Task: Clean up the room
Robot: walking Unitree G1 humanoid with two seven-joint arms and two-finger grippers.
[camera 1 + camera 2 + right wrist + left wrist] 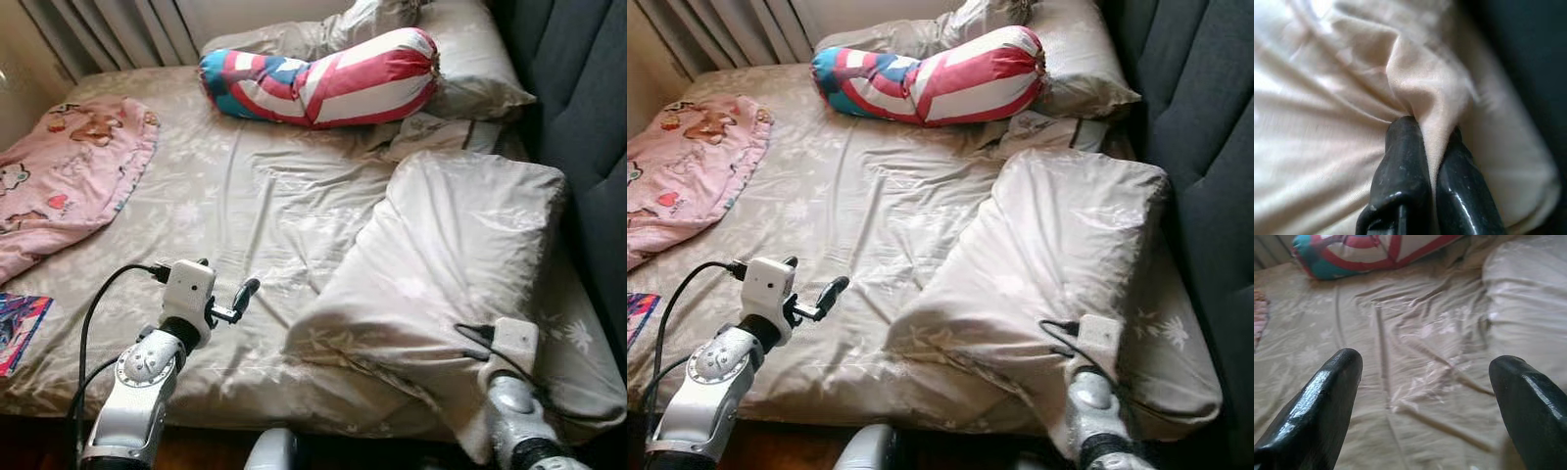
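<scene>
A fold of the beige pillow [451, 255], heaped on the bed's [245, 196] near right with its long axis running near to far, is pinched in the right gripper's [1426, 147] closed jaws, presumably for straightening, while the left gripper [1425, 396] hovers wide open over the sheet.

The right gripper's black fingertips [1422, 147] are buried in a pinched fold of the beige pillow, which leaves that arm's wrist visible in the head views. Left of the pillow, a pink cartoon-print blanket [69, 166] and a blue-and-red printed book [20, 328] run off the picture's edge.
</scene>
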